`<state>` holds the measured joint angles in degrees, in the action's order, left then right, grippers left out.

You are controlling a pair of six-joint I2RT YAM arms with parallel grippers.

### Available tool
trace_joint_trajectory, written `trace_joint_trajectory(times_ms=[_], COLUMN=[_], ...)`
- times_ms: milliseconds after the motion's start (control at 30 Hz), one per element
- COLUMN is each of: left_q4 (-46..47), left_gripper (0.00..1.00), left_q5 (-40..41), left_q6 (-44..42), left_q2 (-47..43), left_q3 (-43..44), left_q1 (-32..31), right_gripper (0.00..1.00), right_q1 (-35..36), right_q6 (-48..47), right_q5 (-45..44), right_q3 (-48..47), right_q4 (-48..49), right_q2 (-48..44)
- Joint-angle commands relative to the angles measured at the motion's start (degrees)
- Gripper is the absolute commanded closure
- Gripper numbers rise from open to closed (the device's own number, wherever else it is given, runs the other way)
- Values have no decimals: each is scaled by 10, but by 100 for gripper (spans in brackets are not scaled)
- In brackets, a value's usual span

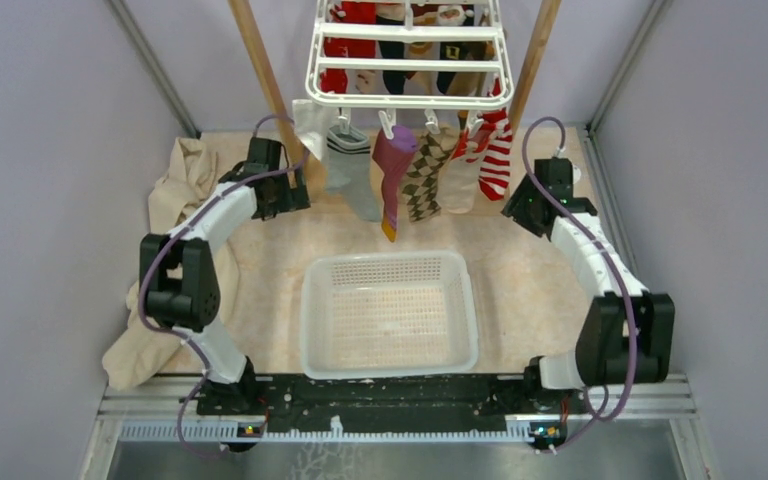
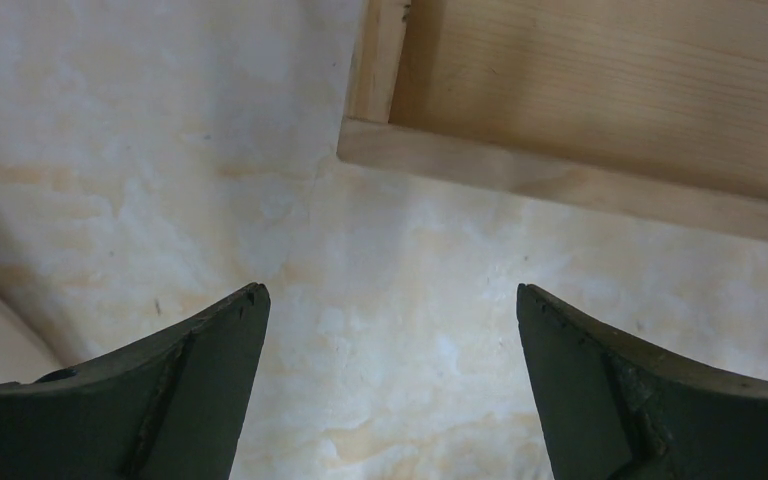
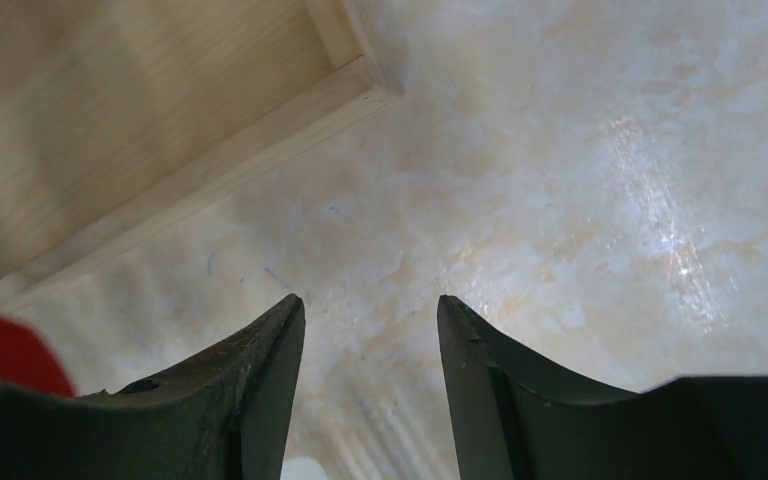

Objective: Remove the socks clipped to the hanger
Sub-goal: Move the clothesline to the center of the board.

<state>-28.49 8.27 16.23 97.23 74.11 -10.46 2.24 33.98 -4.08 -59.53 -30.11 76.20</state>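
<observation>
Far left of the overhead view there's a crumpled beige cloth (image 1: 175, 190) bunched along the table edge, partly under the left arm (image 1: 220, 215). The left gripper (image 2: 390, 300) is up by the left wooden post (image 1: 260, 70). Its wrist view shows both fingers spread wide with only marbled tabletop (image 2: 160, 150) between them, so it's fully released, gripping nothing. A corner of the wooden base (image 2: 600, 90) fills the upper right of that frame.

Top centre of the overhead shot: the hanger (image 1: 408, 60), white and slatted, hangs between the two posts. The socks (image 1: 440, 160) dangle from its clips — the front row runs white sock, grey sock (image 1: 352, 165), magenta sock (image 1: 393, 170), argyle sock (image 1: 422, 180), tan sock (image 1: 460, 185), then the striped socks (image 1: 497, 155) in red and white at the right end. More red and dark ones show through the slats behind (too jumbled to sort out).

Lower centre, under that row, a white mesh basket (image 1: 310, 320) sits on the table.

Over on the right, the right gripper (image 3: 370, 305) is near the right post (image 1: 535, 60), just beside the striped pair; I can't tell if it touches them. Its fingers stand partly apart with bare table showing between — loose, nothing pinched. A bit of red fabric (image 3: 5, 345) peeks in at the lower left edge of that wrist view, next to one finger.
</observation>
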Motion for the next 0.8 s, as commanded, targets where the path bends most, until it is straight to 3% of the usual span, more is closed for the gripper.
trace_joint_trajectory(times_ms=[0, 467, 767], left_q4=[43, 132, 130], left_gripper=[1, 3, 15], left_q5=[-4, 24, 25], left_q6=[-1, -45, -48], left_q2=[62, 126, 189], left_q3=[54, 116, 150], left_q1=[7, 10, 20], right_gripper=[48, 49, 50], right_q1=[-1, -14, -18], right_q6=[-35, -102, -125], right_q5=[-34, -61, -62], right_q3=[-26, -122, -141], right_q4=[90, 187, 225], right_q2=[76, 220, 278])
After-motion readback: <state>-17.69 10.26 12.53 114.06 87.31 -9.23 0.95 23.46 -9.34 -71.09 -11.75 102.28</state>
